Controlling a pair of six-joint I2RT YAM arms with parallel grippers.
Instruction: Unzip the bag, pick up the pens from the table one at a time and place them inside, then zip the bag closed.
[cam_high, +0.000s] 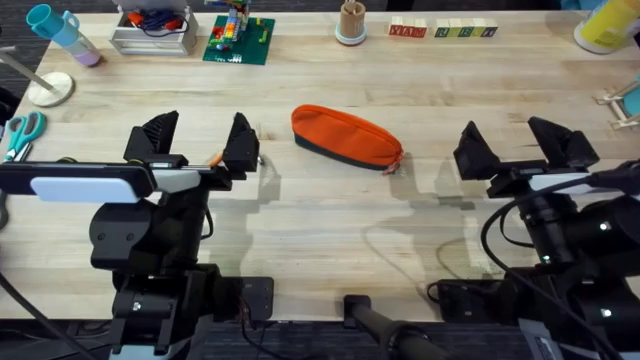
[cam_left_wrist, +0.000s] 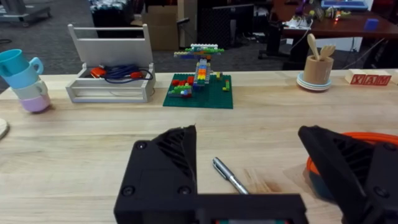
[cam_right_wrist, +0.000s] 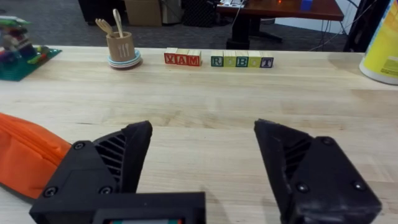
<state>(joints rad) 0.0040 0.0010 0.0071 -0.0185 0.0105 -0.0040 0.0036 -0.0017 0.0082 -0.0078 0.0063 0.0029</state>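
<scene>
The orange bag (cam_high: 345, 137) lies on the table (cam_high: 330, 230) at the centre, its zipper pull (cam_high: 393, 166) at the right end. My left gripper (cam_high: 198, 140) hangs open just left of it, nothing between its fingers. In the left wrist view a thin silver pen (cam_left_wrist: 230, 176) lies on the wood between my open left gripper (cam_left_wrist: 247, 134) fingers, and the bag (cam_left_wrist: 372, 136) shows behind one finger. A small orange tip (cam_high: 216, 158) peeks out beside the left gripper. My right gripper (cam_high: 518, 145) is open to the right of the bag (cam_right_wrist: 25, 155), also seen in the right wrist view (cam_right_wrist: 204, 127).
Along the far edge stand stacked cups (cam_high: 60, 30), a grey tray (cam_high: 155, 38), a green brick baseplate (cam_high: 240, 42), a wooden utensil cup (cam_high: 351, 22), letter blocks (cam_high: 443, 31) and a yellow container (cam_high: 605, 25). Teal scissors (cam_high: 22, 130) lie at the left edge.
</scene>
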